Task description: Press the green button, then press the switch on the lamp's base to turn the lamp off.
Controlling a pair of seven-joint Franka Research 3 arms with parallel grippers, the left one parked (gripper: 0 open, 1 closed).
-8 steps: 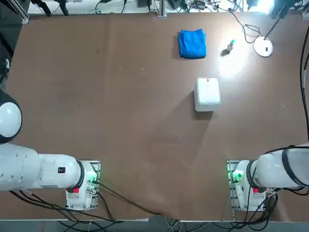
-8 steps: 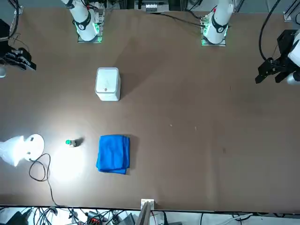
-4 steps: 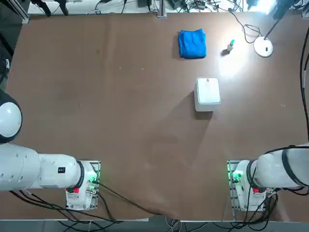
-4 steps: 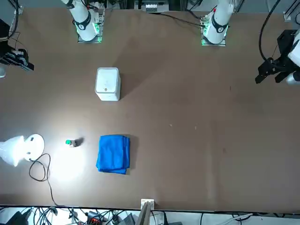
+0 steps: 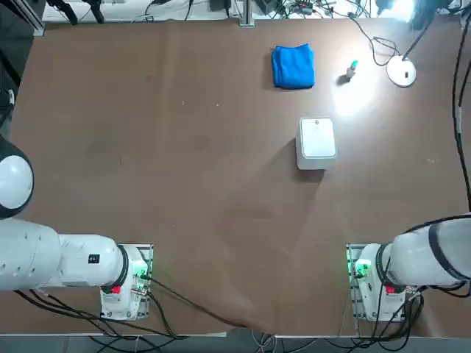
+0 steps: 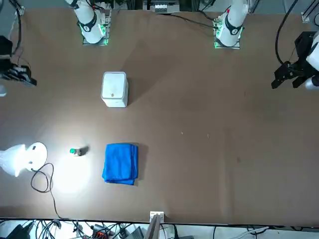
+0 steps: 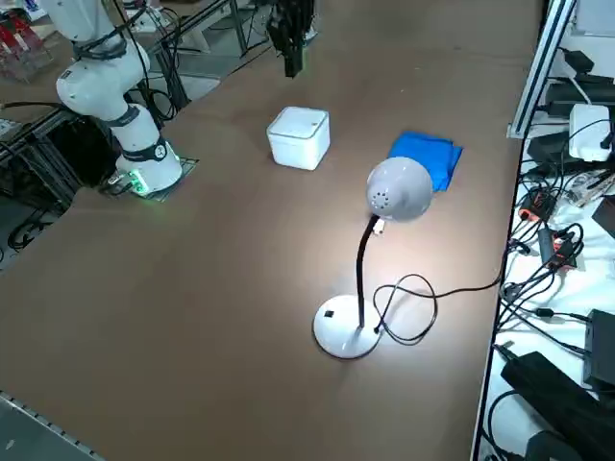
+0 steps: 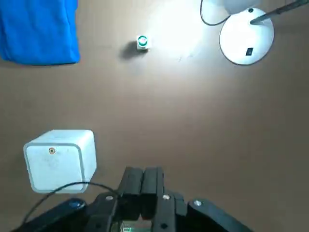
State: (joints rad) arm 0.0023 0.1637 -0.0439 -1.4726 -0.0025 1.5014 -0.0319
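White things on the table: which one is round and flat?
The lamp's base, a flat disc with the stalk; the white box is square and taller.

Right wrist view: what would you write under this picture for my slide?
Shut right gripper hovers above the table beside the white box, with the green button, lit lamp's base and blue cloth beyond.

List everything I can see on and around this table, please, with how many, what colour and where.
green button: one, green cap on a silvery stub, between the lamp and the blue cloth
lamp: one, white with a black stalk, lit, by the cable-side table edge
lamp's base: one, white disc, under the stalk
switch: one, dark, on the base's top
blue cloth: one, blue, folded, beside the button
white square box: one, white, nearer the arms' bases
table: one, brown
cables: several, dark, past the table's edge
right gripper: one, black, shut, raised over the table near the box
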